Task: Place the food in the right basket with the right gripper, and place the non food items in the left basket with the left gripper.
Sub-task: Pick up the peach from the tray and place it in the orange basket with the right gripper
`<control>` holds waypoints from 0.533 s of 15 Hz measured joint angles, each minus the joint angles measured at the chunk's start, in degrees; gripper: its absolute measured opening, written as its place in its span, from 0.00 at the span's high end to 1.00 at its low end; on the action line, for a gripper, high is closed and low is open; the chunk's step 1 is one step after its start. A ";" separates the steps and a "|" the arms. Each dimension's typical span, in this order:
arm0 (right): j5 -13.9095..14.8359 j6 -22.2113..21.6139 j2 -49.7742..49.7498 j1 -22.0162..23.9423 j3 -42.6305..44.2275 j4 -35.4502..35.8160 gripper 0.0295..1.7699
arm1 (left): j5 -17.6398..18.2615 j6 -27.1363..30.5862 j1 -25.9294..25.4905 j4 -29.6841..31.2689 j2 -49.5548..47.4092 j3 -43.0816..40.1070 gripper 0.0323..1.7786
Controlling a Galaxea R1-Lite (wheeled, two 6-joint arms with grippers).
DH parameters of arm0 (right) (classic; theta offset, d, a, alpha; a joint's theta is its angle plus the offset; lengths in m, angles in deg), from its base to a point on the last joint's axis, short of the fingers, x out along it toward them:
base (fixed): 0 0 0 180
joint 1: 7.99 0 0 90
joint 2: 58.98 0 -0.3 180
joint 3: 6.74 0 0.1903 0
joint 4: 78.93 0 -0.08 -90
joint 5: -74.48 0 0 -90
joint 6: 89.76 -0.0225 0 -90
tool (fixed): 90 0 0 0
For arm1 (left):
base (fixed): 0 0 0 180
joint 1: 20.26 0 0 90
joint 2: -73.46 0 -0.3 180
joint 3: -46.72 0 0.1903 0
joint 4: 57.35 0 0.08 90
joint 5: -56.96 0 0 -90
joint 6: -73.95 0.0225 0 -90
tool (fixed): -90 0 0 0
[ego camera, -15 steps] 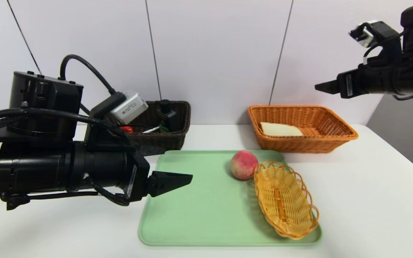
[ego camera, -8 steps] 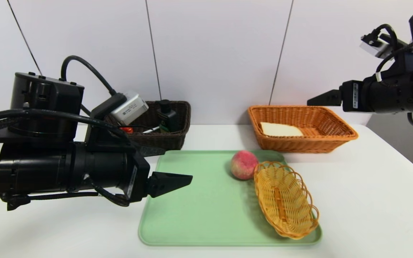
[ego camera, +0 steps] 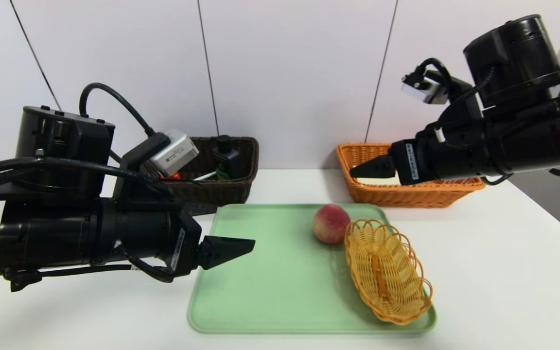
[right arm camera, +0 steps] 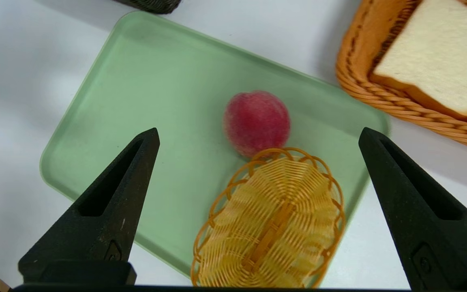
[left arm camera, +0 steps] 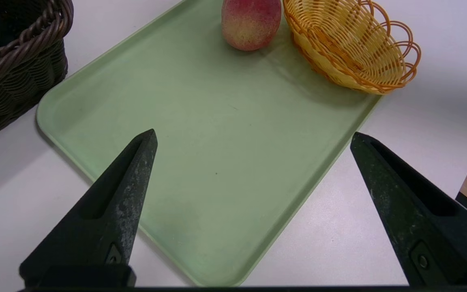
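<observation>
Black right gripper [right arm camera: 259, 132], fingers spread and empty, must centre above the round pink-red peach [ego camera: 331, 223] on the pale green plastic tray [ego camera: 260, 291], clearing the yellow wicker dish [ego camera: 387, 272] on that tray!

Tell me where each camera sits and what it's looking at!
Head view: on the robot's head, facing forward and down at the tray; both arms show.
Left wrist view: on the left wrist, facing down at the tray; the open left gripper shows.
Right wrist view: on the right wrist, facing down at the peach; the open right gripper shows.
Both wrist views share the peach and tray.
</observation>
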 joint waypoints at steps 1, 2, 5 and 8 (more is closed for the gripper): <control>0.04 0.07 1.35 -0.93 0.68 -0.16 0.04 | 0.00 0.00 0.00 0.02 -0.05 -0.12 0.05; 0.09 0.10 2.68 -1.62 1.29 -0.51 0.04 | -0.01 -0.07 -0.02 0.02 -0.11 -0.21 0.05; 0.17 0.32 6.07 -2.69 2.83 -0.94 0.04 | 0.00 -0.02 -0.02 0.02 -0.30 -0.61 0.05; 0.52 0.57 9.40 -2.95 3.88 -0.96 0.04 | 0.00 -0.02 0.00 0.00 -0.40 -0.95 0.05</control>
